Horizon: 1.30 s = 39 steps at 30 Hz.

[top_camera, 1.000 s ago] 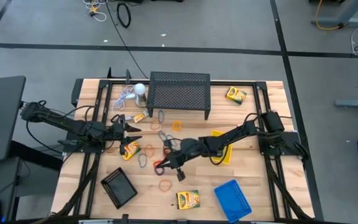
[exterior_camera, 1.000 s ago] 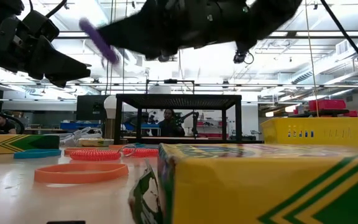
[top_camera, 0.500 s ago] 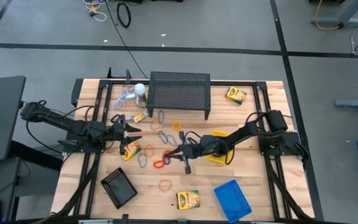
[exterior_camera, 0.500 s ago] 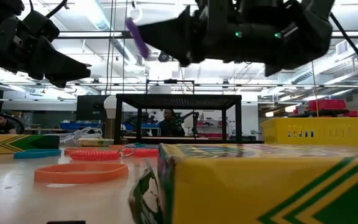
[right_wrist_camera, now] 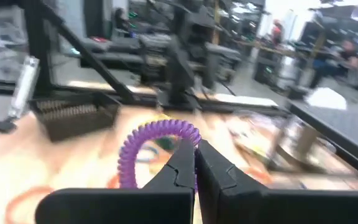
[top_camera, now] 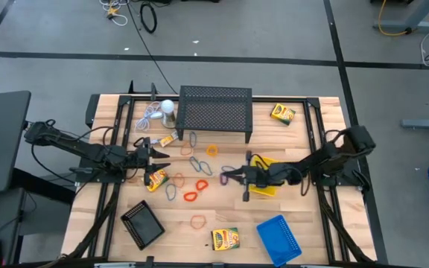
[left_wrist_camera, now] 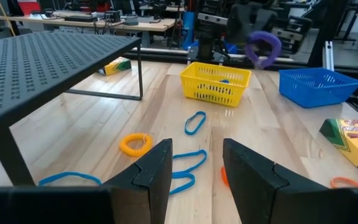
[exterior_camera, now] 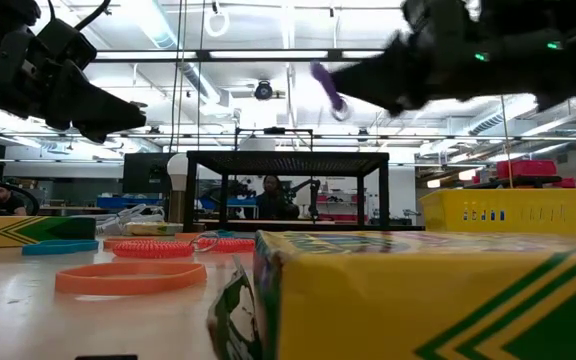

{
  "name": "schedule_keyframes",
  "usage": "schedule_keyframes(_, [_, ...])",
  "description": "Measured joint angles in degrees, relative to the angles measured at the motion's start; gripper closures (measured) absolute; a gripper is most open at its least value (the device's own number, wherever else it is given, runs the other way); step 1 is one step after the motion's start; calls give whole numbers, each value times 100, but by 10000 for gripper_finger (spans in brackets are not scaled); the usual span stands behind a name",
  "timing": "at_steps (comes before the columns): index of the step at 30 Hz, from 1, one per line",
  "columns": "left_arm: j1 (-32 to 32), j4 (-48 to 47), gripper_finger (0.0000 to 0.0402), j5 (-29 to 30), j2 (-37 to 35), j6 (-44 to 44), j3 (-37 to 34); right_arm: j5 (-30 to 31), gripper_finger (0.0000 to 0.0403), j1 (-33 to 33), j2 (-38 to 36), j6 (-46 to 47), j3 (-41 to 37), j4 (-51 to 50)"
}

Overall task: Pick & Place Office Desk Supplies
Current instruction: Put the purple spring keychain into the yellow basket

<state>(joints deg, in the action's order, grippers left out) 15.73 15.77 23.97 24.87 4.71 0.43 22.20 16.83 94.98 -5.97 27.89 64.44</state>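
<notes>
- We see the right end effector clamped on a purple coiled band, carried beside the yellow mesh tray.
- We judge the next move: bring it over that tray, then release.
- The left end effector waits half-open, empty.

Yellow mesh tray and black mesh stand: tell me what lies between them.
In the left wrist view, only bare wooden tabletop lies between the yellow mesh tray and the black mesh stand.

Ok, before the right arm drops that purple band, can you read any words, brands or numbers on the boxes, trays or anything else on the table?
None can be read.
Yellow-green cardboard crayon boxes: printing shows on the lids, too small to read from above.
Nearest crayon box in the low view: only green stripes show, no letters.
Yellow mesh tray: no markings visible, only blue showing through the slots in its wall.
Blue mesh tray, black mesh tray: no markings visible.
</notes>
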Motion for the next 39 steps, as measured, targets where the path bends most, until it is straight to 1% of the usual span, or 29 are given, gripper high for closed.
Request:
schedule_keyframes(4, [0,53,253,2,55,0,0,655,402,239,-381,316,-552,-11])
schedule_keyframes(10, [0,89,253,0,121,0,0,1522,402,577,-773,882,-1131,-203])
schedule_keyframes(13, [0,102,253,1,164,2,0,1880,402,735,-963,1183,-1251,-564])
schedule_keyframes(18, [0,128,253,1,228,2,0,2324,402,922,-1277,1797,-1269,-1594])
schedule_keyframes(24, [0,157,253,0,229,26,1,2550,402,1046,-1787,2460,-1269,-2588])
schedule_keyframes(29, [0,164,253,1,229,26,0,2565,402,1050,-2275,2991,-1217,-3563])
schedule_keyframes(32, [0,166,253,0,229,26,1,2549,402,1051,-2501,3359,-1014,-4506])
schedule_keyframes(35, [0,167,253,2,229,25,0,2374,402,1025,-2636,3786,-651,-5688])
schedule_keyframes(39, [0,172,253,2,229,24,0,2062,402,963,-2645,4329,-76,-7204])
